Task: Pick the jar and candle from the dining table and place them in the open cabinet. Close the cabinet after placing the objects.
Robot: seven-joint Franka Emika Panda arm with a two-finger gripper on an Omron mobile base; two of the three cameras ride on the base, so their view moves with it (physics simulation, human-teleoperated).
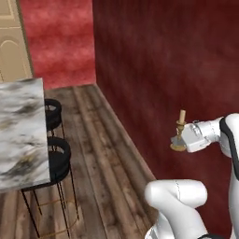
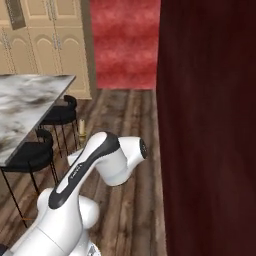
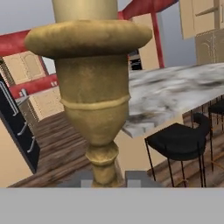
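The claw (image 1: 179, 141) is clamped on the candle (image 1: 180, 132), its two tips pinching the narrow brass stem just above the round base. The candle is held upright in the air, clear of the floor and the desk, close to the dark red wall (image 1: 163, 70) on the right. In the hand view the brass holder (image 3: 93, 100) looms close, with the cream stick rising from its cup.

Farther left, the marble desk (image 1: 21, 130) stands well apart from the candle. Two black stools (image 1: 58, 158) sit tucked at its right edge on the wooden floor (image 1: 102, 154).

Beyond the desk, at the far left, stands the tan cabinet (image 2: 45, 40) with arched-panel doors, and beside it a brighter red wall (image 2: 125, 40).
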